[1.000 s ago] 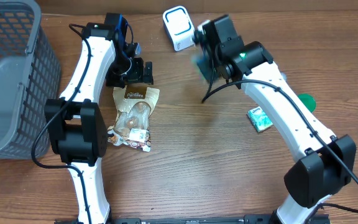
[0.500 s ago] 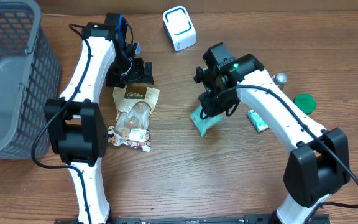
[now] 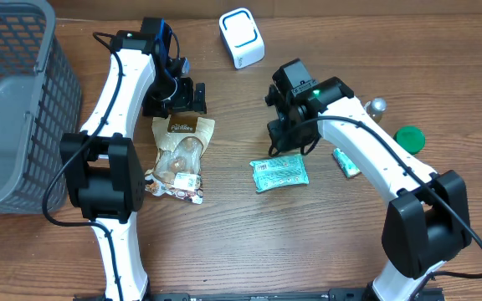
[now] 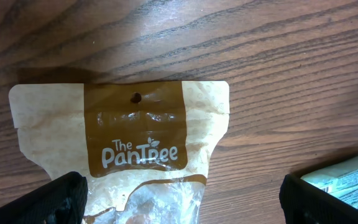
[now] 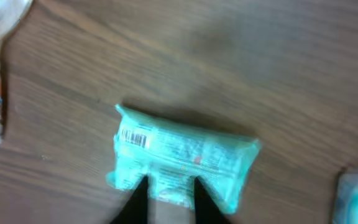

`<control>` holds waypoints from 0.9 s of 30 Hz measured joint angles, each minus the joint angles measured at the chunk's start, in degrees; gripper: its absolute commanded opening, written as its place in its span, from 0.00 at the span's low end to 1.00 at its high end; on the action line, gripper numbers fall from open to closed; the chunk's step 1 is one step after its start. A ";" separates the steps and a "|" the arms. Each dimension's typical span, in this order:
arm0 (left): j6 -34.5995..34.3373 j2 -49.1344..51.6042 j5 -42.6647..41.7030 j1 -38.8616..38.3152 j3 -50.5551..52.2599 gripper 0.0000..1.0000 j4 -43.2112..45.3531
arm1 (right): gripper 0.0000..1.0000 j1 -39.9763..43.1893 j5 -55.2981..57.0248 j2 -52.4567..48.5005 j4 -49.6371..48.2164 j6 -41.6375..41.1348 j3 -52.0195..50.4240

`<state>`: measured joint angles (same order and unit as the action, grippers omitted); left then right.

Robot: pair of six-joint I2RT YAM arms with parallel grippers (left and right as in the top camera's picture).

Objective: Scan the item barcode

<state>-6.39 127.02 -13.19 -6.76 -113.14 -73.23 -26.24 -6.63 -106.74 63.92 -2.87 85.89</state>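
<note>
Since the teal packet (image 3: 279,175) lies flat on the desk (image 3: 249,242), nearer the arm bases than most things here, with its barcode (image 5: 135,137) facing up at one end, the step in hand looks like taking hold of it so the code can be shown to the scanner. The right fingers (image 5: 135,205) hang at its long edge with only a narrow gap between them; the blurred wrist view does not show whether they are clamped on the wrapper or just clear of it. A good grip would sit on that edge, or on the end away from the printed bars, so nothing covers the code, and the packet should leave the desk before it is turned.

To its left, apart from it, lies the brown snack bag (image 3: 180,159), and the left fingers (image 4: 61,199) hover spread wide over the bag's top edge, holding nothing. To the right a smaller green packet (image 3: 348,160), a green lid (image 3: 410,136) and a bottle with a grey cap (image 3: 377,105) crowd the right forearm, so swinging that way is risky. Beyond the packet there is bare wood up to the white scanner (image 3: 241,38) at the far edge, the clearest path. The grey basket (image 3: 15,100) fills the far left corner, well out of the way
</note>
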 measured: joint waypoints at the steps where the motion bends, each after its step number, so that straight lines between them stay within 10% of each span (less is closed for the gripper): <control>1: 0.00 0.00 0.00 0.00 0.00 1.00 0.00 | 0.04 -0.02 -0.50 0.00 0.79 -1.14 -0.61; 27: 0.00 0.00 0.00 0.00 0.00 1.00 -0.02 | 0.07 -7.80 -5.97 -0.04 -15.65 -15.72 -18.53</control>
<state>-6.39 127.02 -13.19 -6.76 -113.14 -73.25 -34.04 -12.60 -106.78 48.27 -18.59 67.35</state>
